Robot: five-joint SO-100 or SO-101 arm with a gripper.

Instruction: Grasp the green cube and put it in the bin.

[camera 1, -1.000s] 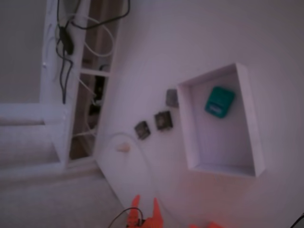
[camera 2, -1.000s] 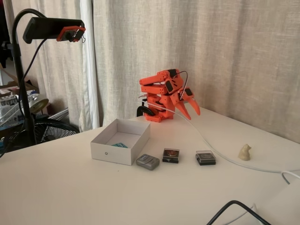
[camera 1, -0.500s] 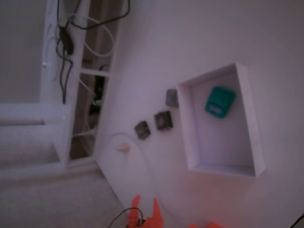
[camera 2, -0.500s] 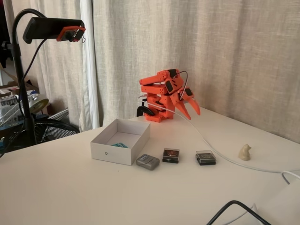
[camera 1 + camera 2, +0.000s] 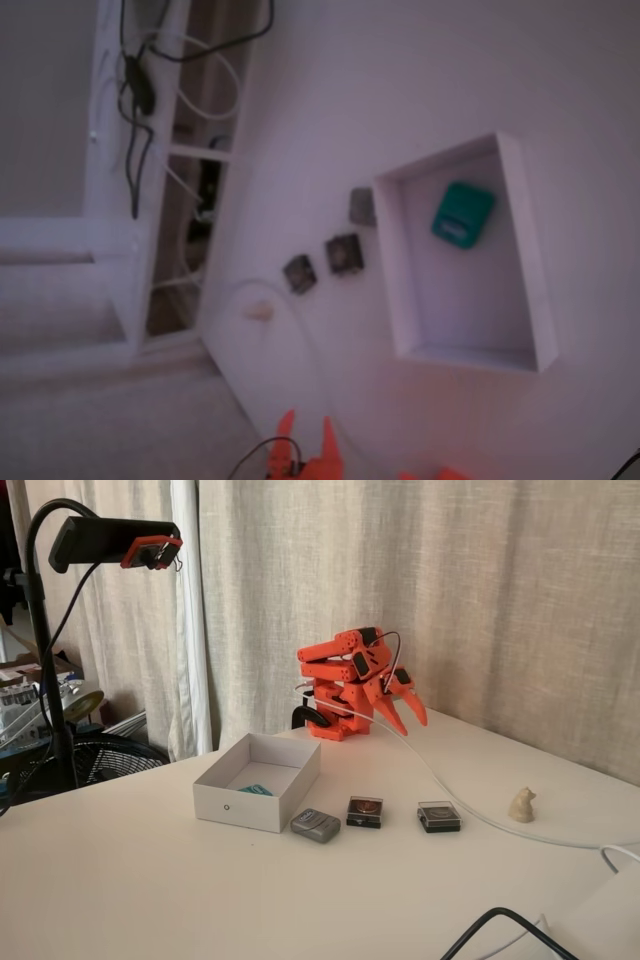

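The green cube (image 5: 463, 215) lies inside the bin (image 5: 392, 262), near its upper wall in a fixed view from above. In the side fixed view only a teal sliver of the green cube (image 5: 256, 790) shows over the wall of the white bin (image 5: 240, 809). The orange arm is folded up at the back of the table, close behind the bin. Its gripper (image 5: 408, 724) points down, open, with nothing between the fingers. From above, just the two tips of the gripper (image 5: 306, 428) show at the bottom edge.
Three dark small blocks (image 5: 316, 825) (image 5: 364, 811) (image 5: 439, 816) sit in a row right of the bin. A small beige figurine (image 5: 521, 804) and a white cable (image 5: 455, 793) lie further right. A camera on a stand (image 5: 110, 542) overhangs the left side.
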